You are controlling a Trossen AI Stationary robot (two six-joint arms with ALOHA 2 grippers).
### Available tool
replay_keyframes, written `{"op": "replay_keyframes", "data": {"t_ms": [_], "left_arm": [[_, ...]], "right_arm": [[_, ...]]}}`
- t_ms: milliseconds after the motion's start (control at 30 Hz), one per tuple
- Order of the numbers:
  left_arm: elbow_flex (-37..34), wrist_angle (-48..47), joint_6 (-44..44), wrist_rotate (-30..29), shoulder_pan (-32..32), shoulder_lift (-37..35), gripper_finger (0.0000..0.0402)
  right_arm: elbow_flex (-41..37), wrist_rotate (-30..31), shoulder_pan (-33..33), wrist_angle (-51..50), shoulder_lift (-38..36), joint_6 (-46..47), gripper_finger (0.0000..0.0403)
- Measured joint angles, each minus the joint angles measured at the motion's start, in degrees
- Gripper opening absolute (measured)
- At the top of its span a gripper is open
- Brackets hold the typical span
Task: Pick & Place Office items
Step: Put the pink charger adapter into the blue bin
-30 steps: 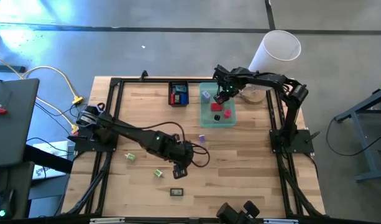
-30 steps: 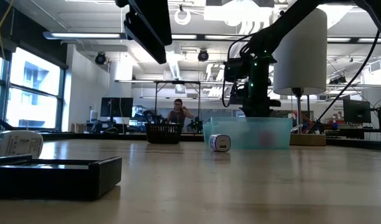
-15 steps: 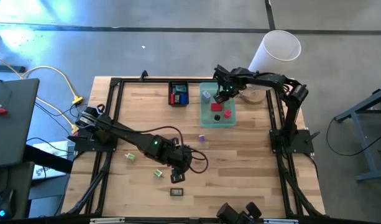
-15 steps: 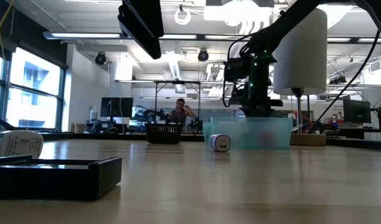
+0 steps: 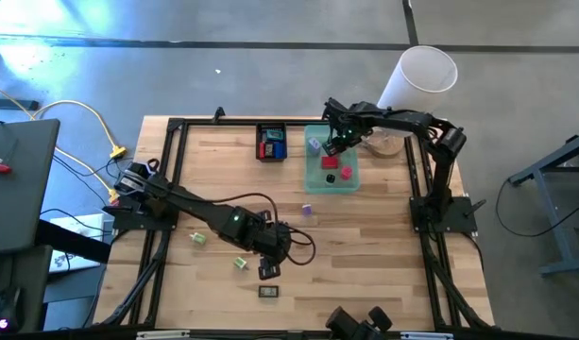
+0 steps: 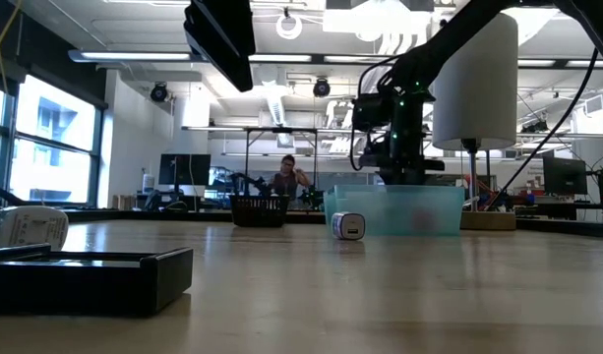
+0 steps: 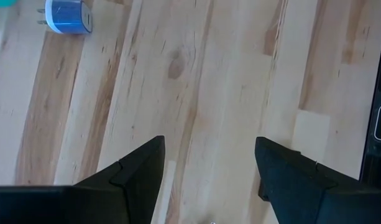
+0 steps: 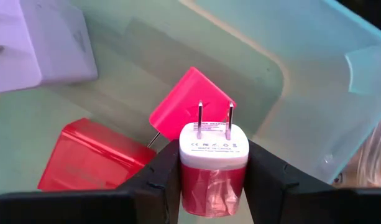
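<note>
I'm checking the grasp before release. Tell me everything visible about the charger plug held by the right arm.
The red plug charger is a small cube with a glossy red body, a white printed face and two metal prongs. The right pincer clamps its two sides, holding it above the translucent teal tray. Below it in the tray lie two more red chargers and a lavender one.

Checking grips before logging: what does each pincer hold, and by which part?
The right pincer clamps a red plug charger by its body sides, prongs outward, over the teal tray. The left pincer is open, holding nothing.
</note>
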Motion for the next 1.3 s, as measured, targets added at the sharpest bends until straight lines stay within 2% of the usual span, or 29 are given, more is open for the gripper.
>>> {"op": "replay_keyframes", "data": {"t_ms": [167, 333, 600, 1300], "left_arm": [[0.02, -0.01, 0.00, -0.02, 0.00, 0.00, 0.0242], [0.00, -0.01, 0.00, -0.07, 0.00, 0.00, 0.0242], [0.01, -0.01, 0.02, -0.20, 0.05, 0.00, 0.0242], [0.02, -0.02, 0.04, -0.21, 0.07, 0.00, 0.0242]], "right_arm": [[-0.07, -0.38, 0.26, 1.58, 0.13, -2.21, 0.0121], [-0.65, -4.17, 0.72, 3.66, 0.80, -3.36, 0.0121], [-0.66, 1.01, 1.92, 0.44, -0.56, -3.60, 0.0121], [-0.42, 0.12, 0.94, 0.01, -0.90, -3.17, 0.0146]]}}
